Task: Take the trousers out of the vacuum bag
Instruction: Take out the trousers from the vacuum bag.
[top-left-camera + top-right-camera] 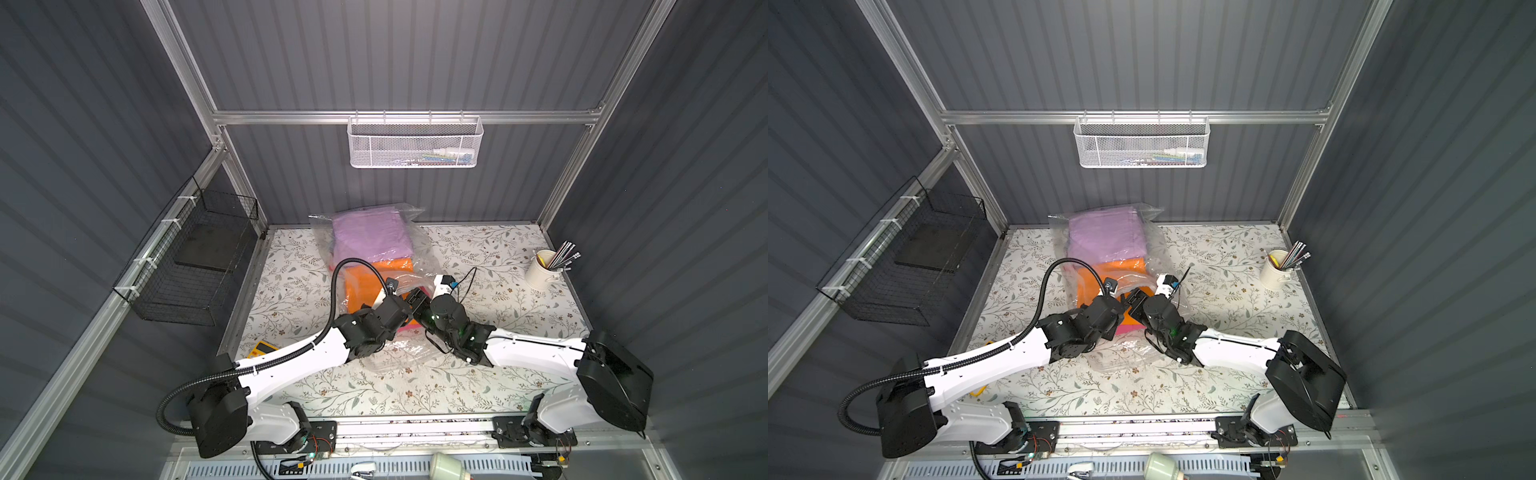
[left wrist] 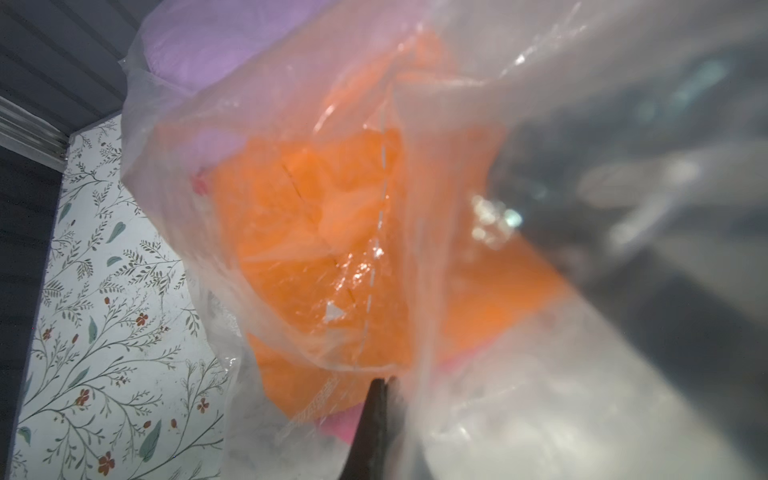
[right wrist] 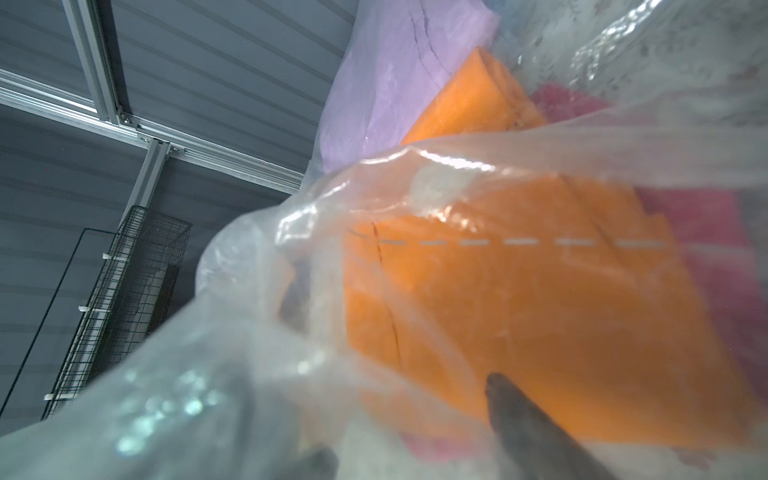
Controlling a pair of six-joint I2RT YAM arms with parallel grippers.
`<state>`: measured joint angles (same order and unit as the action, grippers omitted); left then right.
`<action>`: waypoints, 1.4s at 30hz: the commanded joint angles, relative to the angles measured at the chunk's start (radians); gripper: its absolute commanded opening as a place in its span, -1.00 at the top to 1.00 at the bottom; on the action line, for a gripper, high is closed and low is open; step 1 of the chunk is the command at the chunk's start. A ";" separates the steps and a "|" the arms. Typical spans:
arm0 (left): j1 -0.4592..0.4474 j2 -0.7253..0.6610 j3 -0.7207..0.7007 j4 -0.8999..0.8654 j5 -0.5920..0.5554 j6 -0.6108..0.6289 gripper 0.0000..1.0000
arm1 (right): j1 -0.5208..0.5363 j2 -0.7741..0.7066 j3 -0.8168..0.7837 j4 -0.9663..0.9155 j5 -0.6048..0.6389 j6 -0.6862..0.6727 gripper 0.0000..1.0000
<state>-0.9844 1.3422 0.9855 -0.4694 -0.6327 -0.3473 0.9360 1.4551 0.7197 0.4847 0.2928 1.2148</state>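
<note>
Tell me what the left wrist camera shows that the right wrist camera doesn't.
Left wrist only: flowered tabletop clear of plastic, and the left gripper shut on the edge of the vacuum bag. Right wrist only: the black wire basket and the open right gripper. Both: that bag over the orange trousers, lilac trousers and hot pink trousers.

Both top views look down on the whole table; both wrist views seem pressed against the vacuum bag.
</note>
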 commanded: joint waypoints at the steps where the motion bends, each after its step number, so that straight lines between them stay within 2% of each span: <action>1: 0.002 0.009 0.073 0.018 -0.033 0.043 1.00 | 0.033 -0.006 -0.047 -0.026 0.027 0.046 -0.74; 8: 0.003 0.051 0.131 0.032 -0.024 0.072 1.00 | 0.099 0.030 -0.077 -0.012 0.049 0.109 -0.74; 18: 0.011 0.056 0.137 0.054 -0.003 0.076 1.00 | 0.087 0.141 -0.045 0.027 0.029 0.146 -0.75; 26: 0.021 0.079 0.165 0.059 0.045 0.094 1.00 | 0.091 -0.099 -0.155 -0.122 0.139 0.089 -0.79; 32: 0.026 0.101 0.214 0.047 0.076 0.119 1.00 | 0.202 -0.201 -0.145 -0.222 0.245 0.060 -0.79; 37: 0.033 0.102 0.225 0.037 0.098 0.130 1.00 | 0.271 -0.131 -0.097 -0.210 0.255 0.074 -0.79; 42: 0.035 0.083 0.217 0.037 0.109 0.137 1.00 | 0.266 -0.003 -0.055 -0.109 0.217 0.078 -0.79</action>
<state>-0.9482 1.4460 1.1606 -0.4671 -0.5529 -0.2356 1.2041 1.4021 0.6327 0.3355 0.5064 1.2999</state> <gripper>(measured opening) 0.046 0.896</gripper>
